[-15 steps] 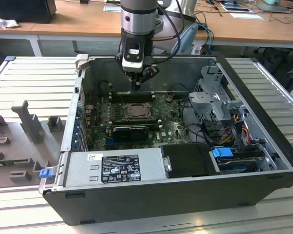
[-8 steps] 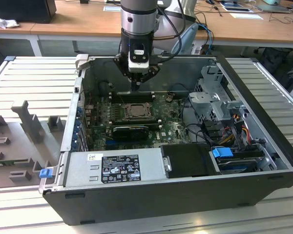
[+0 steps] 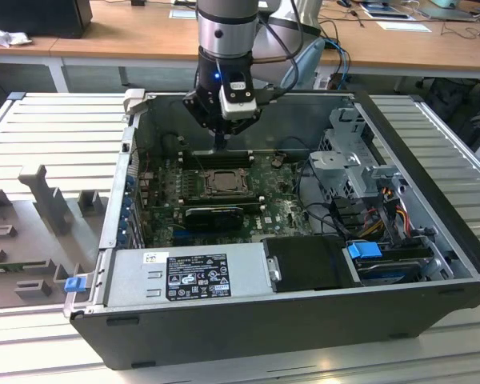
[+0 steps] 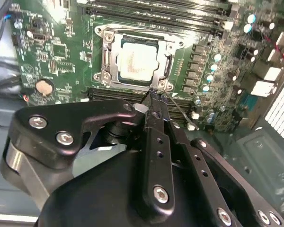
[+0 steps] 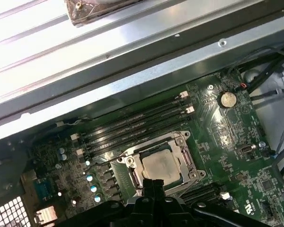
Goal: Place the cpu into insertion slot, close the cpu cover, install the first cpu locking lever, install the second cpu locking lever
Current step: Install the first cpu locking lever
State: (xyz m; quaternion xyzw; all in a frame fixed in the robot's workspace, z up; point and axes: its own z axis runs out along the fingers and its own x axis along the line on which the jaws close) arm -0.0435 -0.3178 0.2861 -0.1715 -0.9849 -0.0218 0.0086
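Surface: slatted pale metal table (image 3: 52,128); an open computer case (image 3: 304,324) lies on it, its open side facing up.
Room: wooden desks (image 3: 104,36) run along the back, with papers and cables on them.
Beside the case: grey fixture blocks (image 3: 42,200) sit on the table at the exterior view's left.
Case contents: grey power supply (image 3: 188,276) along the near edge, a metal drive cage (image 3: 352,172) at the exterior view's right, and a green motherboard (image 3: 280,212) on the floor of the case.
Gripper: the gripper (image 3: 222,148) hangs from the arm over the motherboard. In both wrist views its tips (image 4: 154,97) (image 5: 153,182) sit just at the edge of the socket.
Jaws: the 2 black fingers are pressed together, with nothing seen pinched between them.
Cpu: the cpu (image 4: 138,61) (image 5: 160,165) lies flat in the insertion slot (image 4: 114,59), silver top up.
Cpu cover: the cpu cover (image 4: 142,39) lies flat over the socket, and its window frames the chip.
Near the tips: a thin metal rod (image 4: 180,113) runs out from the socket corner past the fingertips.
Board details: long black memory slots (image 5: 132,125) flank the socket on 2 sides; a coin cell battery (image 4: 44,87) sits further out on the board.
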